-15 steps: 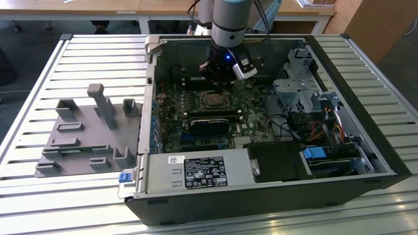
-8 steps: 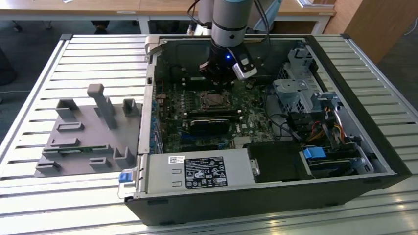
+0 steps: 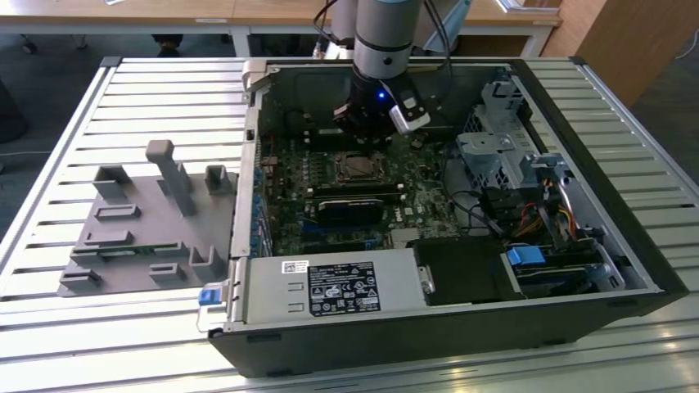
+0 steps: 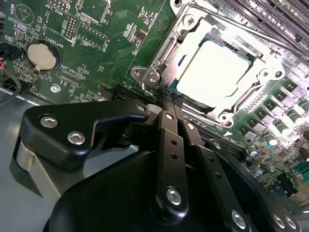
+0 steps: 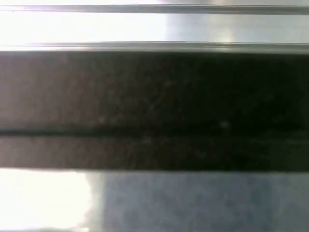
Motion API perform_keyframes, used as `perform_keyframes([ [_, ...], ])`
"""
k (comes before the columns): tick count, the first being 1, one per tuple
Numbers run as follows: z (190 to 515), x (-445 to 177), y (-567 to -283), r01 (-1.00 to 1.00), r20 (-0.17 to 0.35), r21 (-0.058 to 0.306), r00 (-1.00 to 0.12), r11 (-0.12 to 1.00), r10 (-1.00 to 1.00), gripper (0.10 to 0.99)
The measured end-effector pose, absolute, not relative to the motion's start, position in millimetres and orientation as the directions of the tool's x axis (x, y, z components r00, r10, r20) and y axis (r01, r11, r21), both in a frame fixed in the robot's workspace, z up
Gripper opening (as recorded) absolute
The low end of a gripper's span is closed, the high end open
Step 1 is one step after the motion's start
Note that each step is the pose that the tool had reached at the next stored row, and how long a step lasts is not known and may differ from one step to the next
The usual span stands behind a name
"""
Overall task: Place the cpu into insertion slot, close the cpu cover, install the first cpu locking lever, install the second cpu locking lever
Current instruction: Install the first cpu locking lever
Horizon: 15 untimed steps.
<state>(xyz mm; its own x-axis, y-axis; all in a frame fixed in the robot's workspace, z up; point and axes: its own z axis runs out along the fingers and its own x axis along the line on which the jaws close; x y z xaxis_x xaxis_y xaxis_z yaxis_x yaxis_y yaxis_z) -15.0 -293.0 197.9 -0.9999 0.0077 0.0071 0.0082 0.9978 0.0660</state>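
Note:
In the second wrist view the cpu (image 4: pixel 212 72), a pale silvery square, lies in the insertion slot (image 4: pixel 149 76) on the green board. The cpu cover (image 4: pixel 264 73), a silvery frame, lies flat around it, with the chip showing through its square opening. My gripper (image 4: pixel 169 96) has its black fingers (image 4: pixel 170 126) pressed together, shut. Their tips sit at the socket's near corner, and whether they touch a lever I cannot tell. In the exterior view the gripper (image 3: pixel 367 141) hangs inside the open computer case, just behind the insertion slot (image 3: pixel 355 168).
A grey power supply box (image 3: pixel 327 286) fills the case's front. A black card (image 3: pixel 349 205) lies in front of the socket. A drive cage (image 3: pixel 492 155) and cables stand on the exterior view's right. A grey fixture (image 3: pixel 142 221) rests on the slatted table at the exterior view's left.

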Motion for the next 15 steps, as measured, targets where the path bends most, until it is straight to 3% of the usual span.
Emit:
perform_keyframes([
  [5, 195.4, -15.0, -292.7, 0.008, 0.007, 0.067, -1.0, 0.998, 0.008, 0.114],
  [15, 196.1, -14.9, -292.1, 0.008, 0.007, 0.111, -1.0, 0.994, 0.008, 0.114],
])
